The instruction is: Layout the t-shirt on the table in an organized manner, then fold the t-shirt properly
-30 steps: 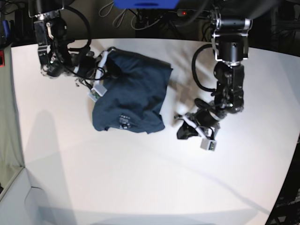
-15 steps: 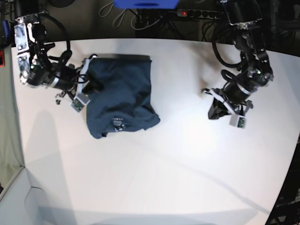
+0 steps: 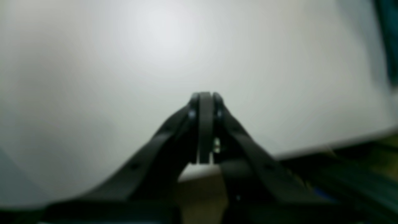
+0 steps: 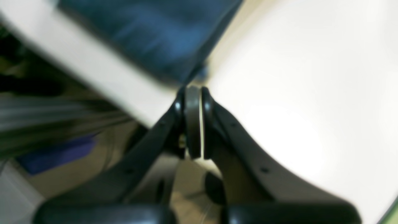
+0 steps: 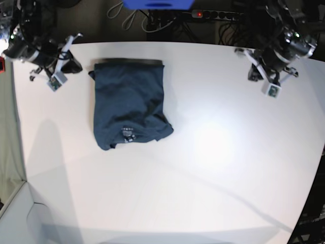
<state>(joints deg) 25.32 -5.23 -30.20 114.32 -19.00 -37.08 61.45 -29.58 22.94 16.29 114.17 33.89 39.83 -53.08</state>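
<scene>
Folded t-shirt point(image 5: 129, 104) shows an unreadable white label point(image 5: 128, 135); both tools together, empty.

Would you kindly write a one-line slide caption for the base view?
Folded navy t-shirt lies on the white table, with the left gripper and right gripper shut and clear of it.

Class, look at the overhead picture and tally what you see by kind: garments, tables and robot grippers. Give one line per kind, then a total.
Garments: 1, the t-shirt, dark navy, folded.
Tables: 1, the table, white.
Grippers: 2, the left gripper and the right gripper, both shut and empty.
Total: 4
</scene>
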